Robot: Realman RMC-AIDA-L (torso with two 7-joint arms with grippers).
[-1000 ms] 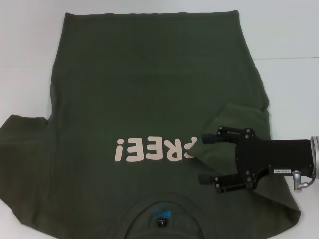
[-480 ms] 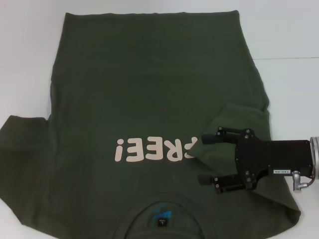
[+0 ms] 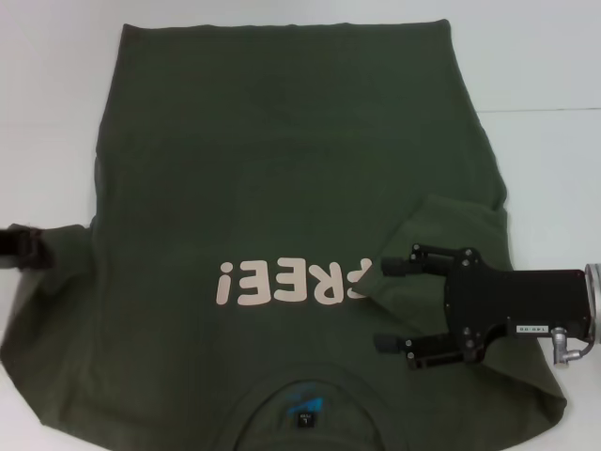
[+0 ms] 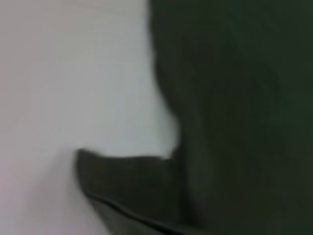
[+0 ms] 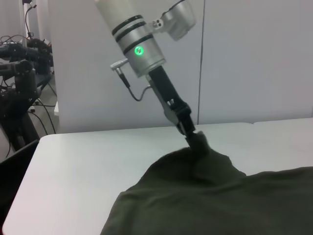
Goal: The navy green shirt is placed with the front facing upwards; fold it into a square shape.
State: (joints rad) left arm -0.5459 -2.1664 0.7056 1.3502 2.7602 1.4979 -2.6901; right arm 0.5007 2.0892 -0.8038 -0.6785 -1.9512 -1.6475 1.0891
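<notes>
The navy green shirt [image 3: 282,188] covers the white worktop [image 3: 545,75]. The right claw [image 3: 390,305], fingers apart, hovers over the folded-in right sleeve, hiding the lettering's end. The left claw [image 5: 195,138] is clamped on the left sleeve, mostly cut off at the left edge.

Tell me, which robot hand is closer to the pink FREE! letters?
The right. The right gripper hovers open just beside the FREE! lettering on the navy green shirt. The left gripper is far off, at the shirt's sleeve edge.

Right gripper [image 3: 382,304] held low with fingers spread wide, arm reaching in sideways; left gripper [image 5: 194,137] angled steeply down, fingertips pinched together.
</notes>
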